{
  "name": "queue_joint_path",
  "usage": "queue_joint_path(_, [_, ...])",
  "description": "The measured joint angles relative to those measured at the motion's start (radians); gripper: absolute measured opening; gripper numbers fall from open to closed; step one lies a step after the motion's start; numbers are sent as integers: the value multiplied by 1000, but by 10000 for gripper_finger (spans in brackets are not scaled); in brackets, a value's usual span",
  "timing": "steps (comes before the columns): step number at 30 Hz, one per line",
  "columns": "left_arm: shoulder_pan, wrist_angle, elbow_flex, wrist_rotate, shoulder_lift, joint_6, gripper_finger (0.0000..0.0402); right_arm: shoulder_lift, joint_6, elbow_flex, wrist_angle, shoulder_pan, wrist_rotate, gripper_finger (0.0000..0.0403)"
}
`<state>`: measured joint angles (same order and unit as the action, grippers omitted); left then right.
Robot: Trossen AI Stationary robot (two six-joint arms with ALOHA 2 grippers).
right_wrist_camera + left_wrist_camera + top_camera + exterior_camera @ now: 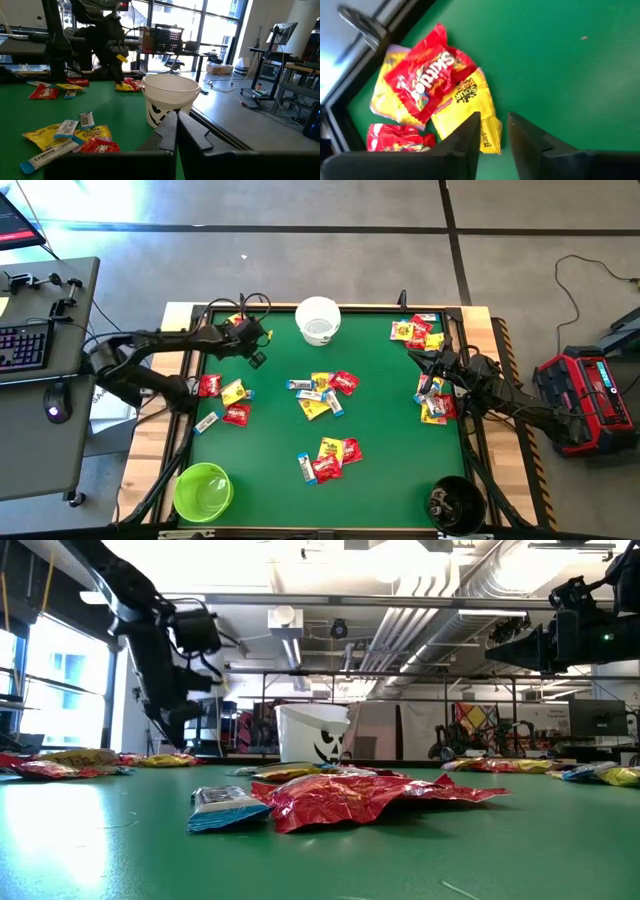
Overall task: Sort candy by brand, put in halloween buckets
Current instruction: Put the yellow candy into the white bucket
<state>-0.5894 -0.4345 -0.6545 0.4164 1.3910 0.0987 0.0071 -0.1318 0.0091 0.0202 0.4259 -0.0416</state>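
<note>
Presently the left gripper (493, 131) hovers slightly parted, empty, above the yellow packet (470, 102) and red packet (425, 75) in the table's far-left corner. Right gripper (176, 131) clenched, holding nothing, facing the white bucket (171, 99).

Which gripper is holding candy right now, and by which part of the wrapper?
Neither. The left gripper hovers, fingers apart and empty, above a yellow Sour Patch packet. The right gripper is shut on nothing.
</note>
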Motion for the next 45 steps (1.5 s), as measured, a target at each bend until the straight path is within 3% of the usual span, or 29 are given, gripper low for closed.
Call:
queue_joint_path(7, [-21,-41,-45,16,81,30,161,0,0,0,0,0,0,0])
queue_joint_path(14, [-62,-62,-51,-19,131,5,164,0,0,0,0,0,0,0])
queue_joint_path(20, [-92,-63,-55,-49,164,4,126,0,0,0,0,0,0,0])
queue_joint_path(28, [-84,-105,-52,-72,124,9,11,0,0,0,0,0,0,0])
queue_joint_path(38, [10,-173,-163,-85,30,-57,2,0,0,0,0,0,0,0])
queue_joint_path(45, [75,-175,-329,-86,27,-155,1,0,0,0,0,0,0,0])
